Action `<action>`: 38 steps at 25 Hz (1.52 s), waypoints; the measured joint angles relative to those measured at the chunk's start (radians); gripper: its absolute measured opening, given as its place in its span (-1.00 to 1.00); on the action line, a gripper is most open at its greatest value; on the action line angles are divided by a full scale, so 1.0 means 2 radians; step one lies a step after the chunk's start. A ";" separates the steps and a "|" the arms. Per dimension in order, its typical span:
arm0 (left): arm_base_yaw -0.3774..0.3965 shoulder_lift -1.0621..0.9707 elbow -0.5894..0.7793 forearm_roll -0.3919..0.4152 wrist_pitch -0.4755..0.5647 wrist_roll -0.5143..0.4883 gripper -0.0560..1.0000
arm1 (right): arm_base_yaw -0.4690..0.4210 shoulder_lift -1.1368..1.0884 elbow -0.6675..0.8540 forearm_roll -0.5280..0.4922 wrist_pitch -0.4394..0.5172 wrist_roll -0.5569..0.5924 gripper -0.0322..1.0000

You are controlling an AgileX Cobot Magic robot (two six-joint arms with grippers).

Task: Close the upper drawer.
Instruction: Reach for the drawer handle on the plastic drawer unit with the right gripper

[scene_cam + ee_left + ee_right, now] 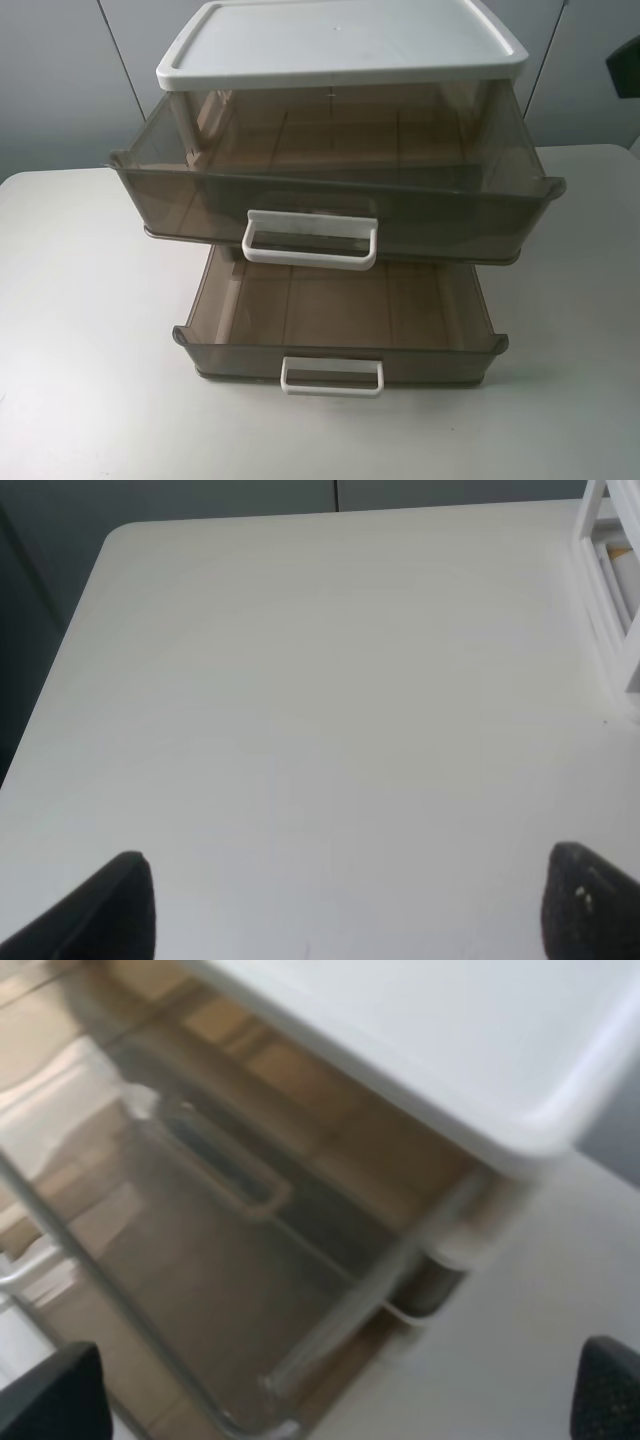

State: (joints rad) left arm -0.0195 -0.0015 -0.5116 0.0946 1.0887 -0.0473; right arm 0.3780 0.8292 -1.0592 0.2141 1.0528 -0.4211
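The upper drawer (420, 205) is translucent smoky brown-grey plastic with a wide white loop handle (310, 241). It stands pulled well out from under the cabinet's white top (340, 40) and looks empty. In the right wrist view the drawer (200, 1260) appears blurred, close below my right gripper (330, 1395), which is open and empty above its right side. My left gripper (345, 910) is open and empty over bare table, left of the cabinet's white frame (610, 580). It does not show in the high view.
Below, a shallower drawer (340, 310) with a smaller white handle (332, 377) stands pulled out further towards the front. The cabinet rests on a white table (80, 330). A dark part of the right arm (625, 65) shows at the high view's right edge.
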 joint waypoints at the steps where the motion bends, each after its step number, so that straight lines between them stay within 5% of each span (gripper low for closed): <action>1: 0.000 0.000 0.000 0.000 0.000 0.000 0.51 | 0.021 0.006 -0.006 -0.006 0.000 -0.005 0.41; 6: 0.000 0.000 0.000 0.000 0.000 0.000 0.51 | 0.130 0.045 -0.033 -0.010 0.000 -0.040 0.41; 21: 0.000 0.000 0.000 0.000 0.000 0.000 0.51 | 0.313 0.165 -0.038 -0.010 -0.028 -0.067 0.41; 38: 0.000 0.000 0.000 0.000 0.000 0.000 0.51 | 0.344 0.278 -0.046 -0.055 -0.026 -0.051 0.41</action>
State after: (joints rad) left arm -0.0195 -0.0015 -0.5116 0.0946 1.0887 -0.0473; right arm 1.0652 1.3857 -1.1507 0.1031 1.0009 -0.5232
